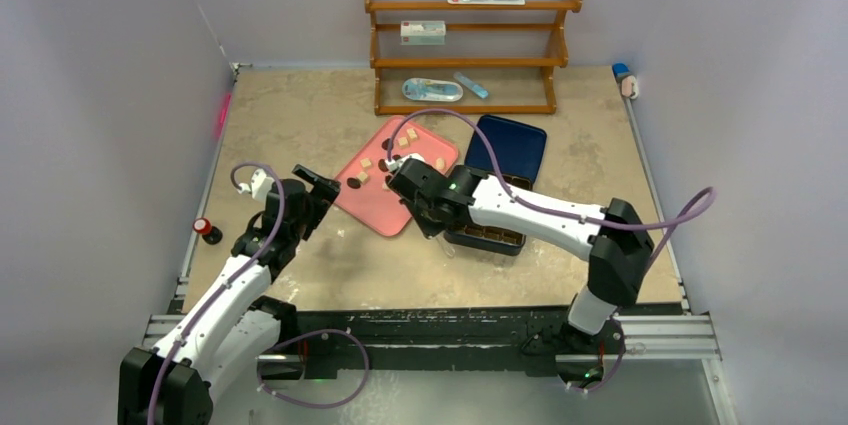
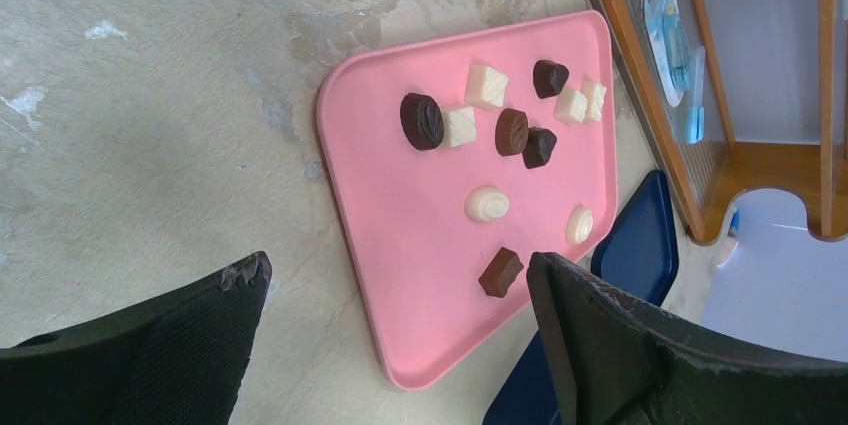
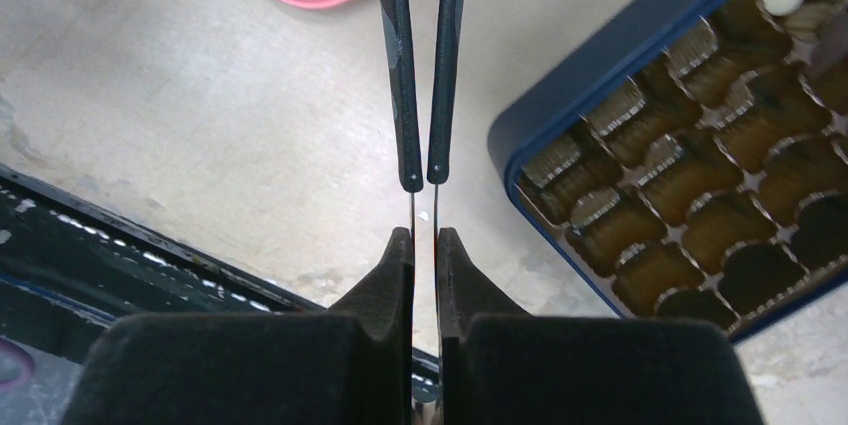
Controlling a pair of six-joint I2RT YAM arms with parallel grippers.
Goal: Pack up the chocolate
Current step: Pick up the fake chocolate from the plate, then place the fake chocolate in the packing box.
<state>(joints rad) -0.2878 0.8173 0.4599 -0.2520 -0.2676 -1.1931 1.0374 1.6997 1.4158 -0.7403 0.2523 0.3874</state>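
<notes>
Tweezers (image 3: pixel 400 65) are clamped in the right gripper (image 3: pixel 424 241) beside the navy box (image 3: pixel 560 115). The left gripper (image 2: pixel 398 270) is held released near the pink tray (image 2: pixel 380 175) at mid-counter, where chocolates (image 2: pixel 511 131) are scattered.

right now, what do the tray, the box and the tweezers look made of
Tray: probably plastic, matte pink, one smooth moulded piece with rounded rim.
Box: likely painted tin or plastic, dark blue; its brown pleated liner looks like thin glossy plastic.
Tweezers: bare metal blades, black sleeves, perhaps rubber.
</notes>
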